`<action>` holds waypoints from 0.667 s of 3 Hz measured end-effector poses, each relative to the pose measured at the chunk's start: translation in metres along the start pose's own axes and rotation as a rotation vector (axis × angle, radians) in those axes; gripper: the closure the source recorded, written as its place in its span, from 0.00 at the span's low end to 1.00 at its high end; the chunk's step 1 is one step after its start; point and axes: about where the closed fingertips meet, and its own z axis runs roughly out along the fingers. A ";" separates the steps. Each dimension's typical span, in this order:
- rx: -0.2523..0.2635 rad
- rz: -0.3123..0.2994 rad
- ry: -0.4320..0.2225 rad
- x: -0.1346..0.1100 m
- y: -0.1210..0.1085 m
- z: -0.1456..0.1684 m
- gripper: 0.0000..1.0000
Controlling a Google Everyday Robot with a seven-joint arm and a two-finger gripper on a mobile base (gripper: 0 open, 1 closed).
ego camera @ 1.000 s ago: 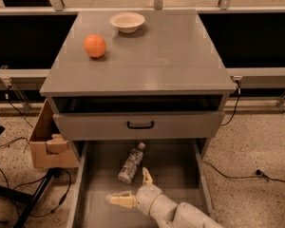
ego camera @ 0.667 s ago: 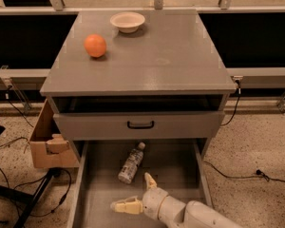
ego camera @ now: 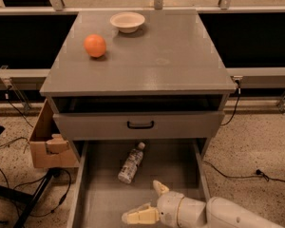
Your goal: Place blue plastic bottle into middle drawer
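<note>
The blue plastic bottle (ego camera: 131, 163) lies on its side on the grey floor of the pulled-out middle drawer (ego camera: 99, 198), its white cap pointing up toward the cabinet. My gripper (ego camera: 149, 203) is low in the frame over the front part of the drawer, below and a little right of the bottle and apart from it. Its two pale fingers are spread wide and hold nothing. The white arm comes in from the bottom right.
The grey cabinet top (ego camera: 180, 56) carries an orange (ego camera: 95, 45) and a white bowl (ego camera: 128, 21). A drawer front with a black handle (ego camera: 140, 125) sits above the open drawer. A cardboard box (ego camera: 47, 144) stands left of the cabinet. Cables lie on the speckled floor.
My gripper has drawn back toward the front of the drawer, away from the bottle. The bottle lies where it was.
</note>
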 end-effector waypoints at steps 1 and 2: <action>0.053 -0.078 0.034 -0.048 -0.003 -0.032 0.00; 0.125 -0.164 0.089 -0.094 -0.006 -0.057 0.00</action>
